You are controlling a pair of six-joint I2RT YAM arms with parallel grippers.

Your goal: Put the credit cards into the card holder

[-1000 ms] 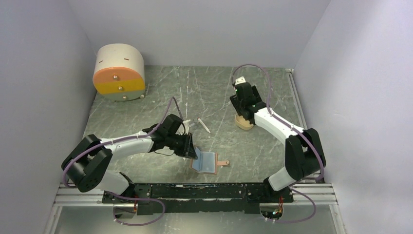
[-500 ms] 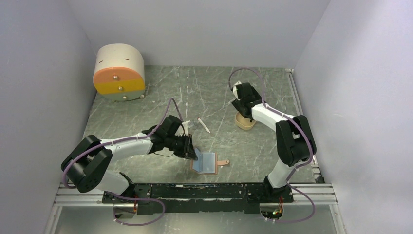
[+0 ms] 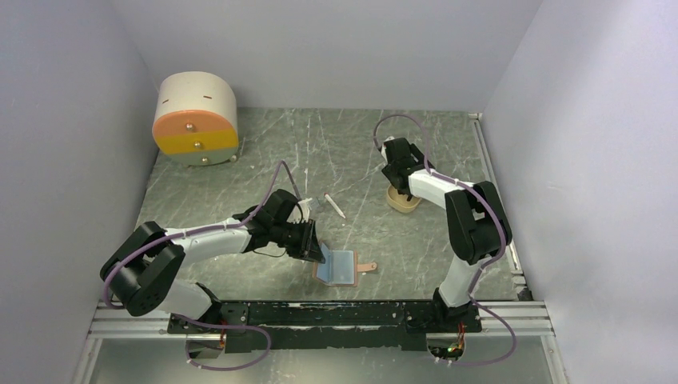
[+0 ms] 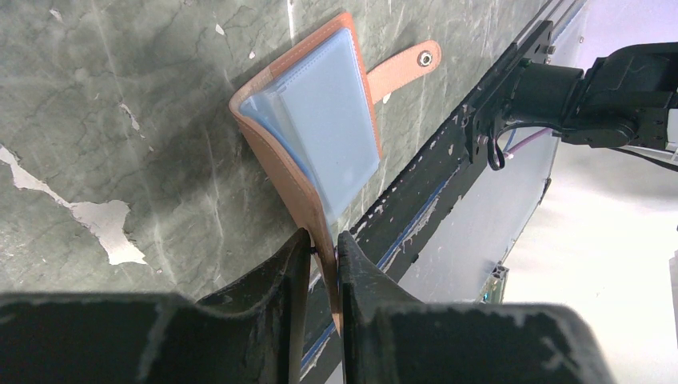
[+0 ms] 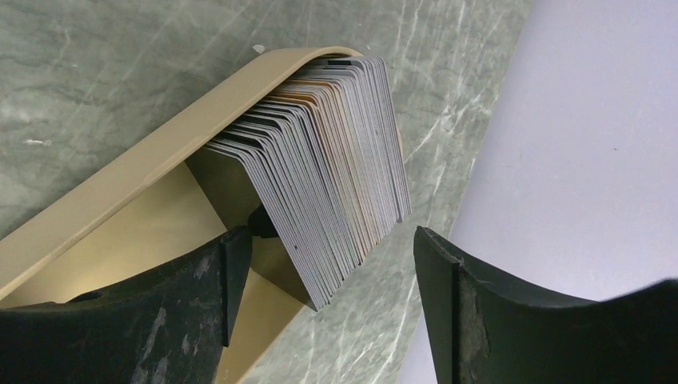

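From my seat I count one card holder [image 3: 339, 267], one tan tray [image 3: 401, 201], one packed stack of credit cards [image 5: 328, 160], one white stick [image 3: 334, 206] and one round drawer box [image 3: 196, 118] in the far left corner of the bench [image 3: 264, 152]. The cards are too many and too tightly pressed for me to count one by one.

The card holder lies open close to the bench's front edge, about midway along it. Its snap strap [image 4: 404, 66] points toward the right edge. In the left wrist view the long side of the blue plastic sleeves [image 4: 328, 120] runs away from my left claw [image 4: 322, 244]. That claw is closed to a narrow gap, pinching the brown leather cover, which is tilted up off the bench while the far cover lies flat.

The credit cards are in the tray, in the right half of the bench, well apart from the card holder. They stand on edge, face to face, leaning together against one end of the tray.

My right claw [image 5: 332, 256] hangs over the tray with its jaws spread wide, one finger on each side of the stack and gripping nothing. I cannot tell whether either finger touches the cards.

The stick lies slanted near the bench's middle, behind the holder and left of the tray.
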